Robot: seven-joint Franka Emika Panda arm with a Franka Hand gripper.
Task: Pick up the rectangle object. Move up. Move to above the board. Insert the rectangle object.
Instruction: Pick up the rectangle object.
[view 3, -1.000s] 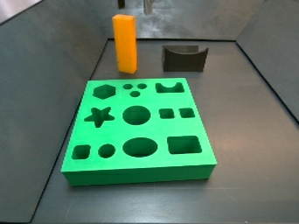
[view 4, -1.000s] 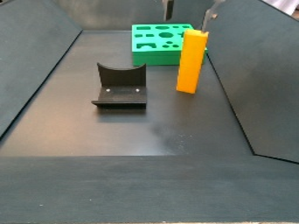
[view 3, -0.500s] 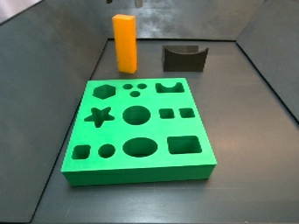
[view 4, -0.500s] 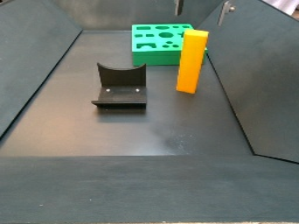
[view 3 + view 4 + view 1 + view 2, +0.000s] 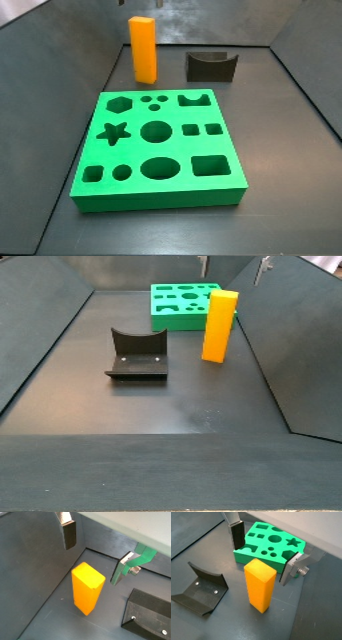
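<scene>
Hand: your hand [image 5: 95, 556] hung above the rectangle object, its two fingers spread wide with nothing between the pads; in both wrist views [image 5: 262, 551] one finger [image 5: 69, 534] sat on one side of the block and the other [image 5: 123, 568] on the opposite side, both clear of it.
Hand in side views: you could barely see it there; only a small sliver showed at the upper edge in a side view [image 5: 263, 268], above and beyond the block.
Rectangle object: the orange block [image 5: 87, 588] stood upright on the dark floor, directly below the gap of your hand and untouched [image 5: 260, 585]; in both side views it stood alone [image 5: 143, 48] [image 5: 219, 325].
Board: the green slab [image 5: 272, 543] lay flat on the floor beyond the block as seen from your hand, well below the fingers; it was apart from the block in a side view [image 5: 159, 148], and just behind it in a side view [image 5: 183, 305].
Fixture: the dark bracket [image 5: 202, 588] stood off to one side of your hand, apart from the block [image 5: 211, 66] [image 5: 136, 354].
Count: you had one orange block, one green board, one fixture, one hand with two fingers.
</scene>
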